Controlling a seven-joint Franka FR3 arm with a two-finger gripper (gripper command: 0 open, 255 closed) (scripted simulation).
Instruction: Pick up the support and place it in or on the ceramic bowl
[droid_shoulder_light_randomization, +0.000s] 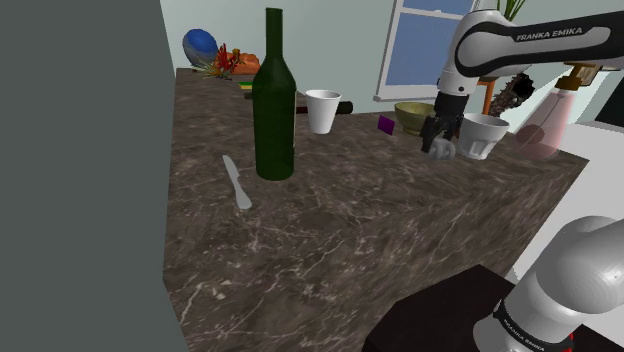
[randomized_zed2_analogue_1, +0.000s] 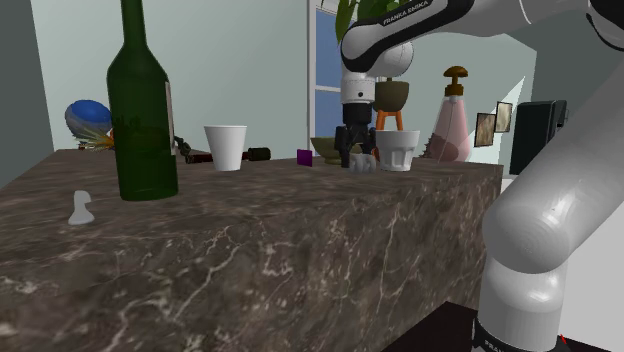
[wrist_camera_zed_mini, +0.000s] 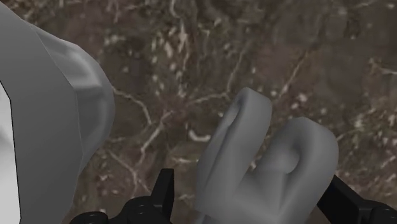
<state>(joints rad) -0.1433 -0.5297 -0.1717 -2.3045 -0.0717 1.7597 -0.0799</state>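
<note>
The support (droid_shoulder_light_randomization: 443, 151) is a small grey forked piece resting on the dark marble counter (droid_shoulder_light_randomization: 340, 230), close beside a white ribbed vessel (droid_shoulder_light_randomization: 484, 135). An olive-green bowl (droid_shoulder_light_randomization: 413, 115) sits just behind them. My black gripper (droid_shoulder_light_randomization: 437, 138) is lowered straight over the support. In the wrist view the support (wrist_camera_zed_mini: 261, 165) stands between my fingertips (wrist_camera_zed_mini: 162, 197), which are apart on either side of it, so the gripper (wrist_camera_zed_mini: 254, 205) is open. The white vessel (wrist_camera_zed_mini: 44, 114) is right next to the gripper. In the second exterior view the gripper (randomized_zed2_analogue_1: 356, 152) hangs over the support (randomized_zed2_analogue_1: 362, 164).
A tall green bottle (droid_shoulder_light_randomization: 273, 105) and a white cup (droid_shoulder_light_randomization: 322, 111) stand mid-counter, with a purple cube (droid_shoulder_light_randomization: 386, 124) near the bowl. A grey knife (droid_shoulder_light_randomization: 237, 183) lies beside the bottle. A pink pump bottle (droid_shoulder_light_randomization: 553, 120) stands behind the white vessel, by the counter's edge.
</note>
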